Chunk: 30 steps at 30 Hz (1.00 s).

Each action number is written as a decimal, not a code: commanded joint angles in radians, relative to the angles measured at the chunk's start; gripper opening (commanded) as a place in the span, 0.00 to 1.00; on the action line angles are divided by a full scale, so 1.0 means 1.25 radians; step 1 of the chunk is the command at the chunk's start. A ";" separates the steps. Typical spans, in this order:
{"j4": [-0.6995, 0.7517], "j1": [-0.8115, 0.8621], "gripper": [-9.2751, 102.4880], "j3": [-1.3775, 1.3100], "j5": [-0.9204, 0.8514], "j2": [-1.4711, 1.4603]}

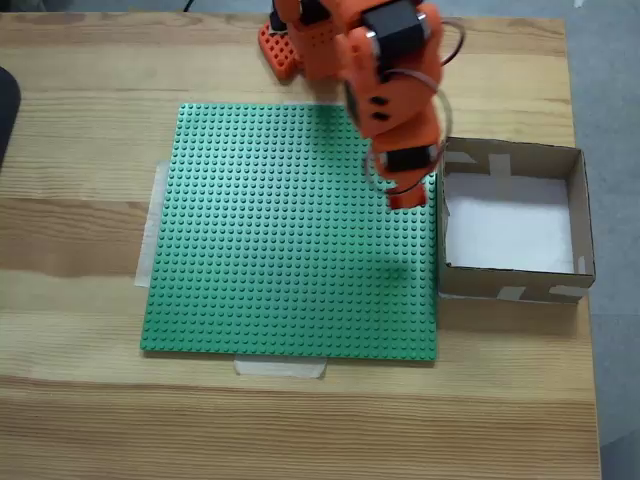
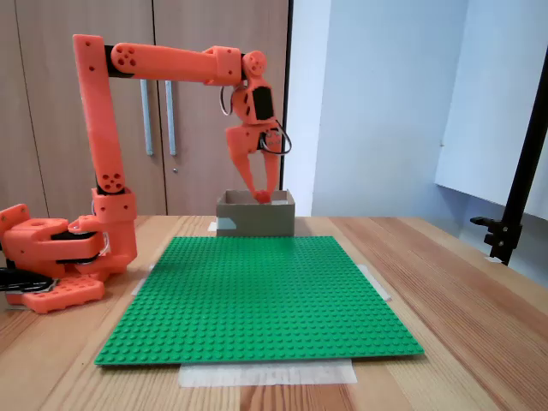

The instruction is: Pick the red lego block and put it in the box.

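Note:
My orange gripper point(image 1: 407, 196) hangs fingers-down at the green baseplate's right edge, right by the left wall of the box point(image 1: 512, 282). In the other fixed view, the gripper point(image 2: 259, 197) has its two fingers converging just above the brown cardboard box point(image 2: 257, 219). They are shut on a small red piece, the red lego block point(image 2: 260, 197). The block is hard to tell from the orange fingers in the top-down fixed view. The box's white floor is bare.
The large green studded baseplate point(image 1: 290, 230) is taped to the wooden table, with no loose bricks on it. The arm's base point(image 2: 51, 257) sits at the table's back edge. A black stand point(image 2: 514, 205) rises beside the table.

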 commanded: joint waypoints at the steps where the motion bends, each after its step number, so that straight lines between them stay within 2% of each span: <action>1: 0.011 -0.047 0.08 -0.050 0.013 0.043; 10: 0.004 -0.156 0.08 -0.067 0.036 0.043; 26: -0.083 -0.178 0.08 -0.072 -0.037 0.013; 30: -0.061 -0.191 0.08 -0.126 -0.044 -0.043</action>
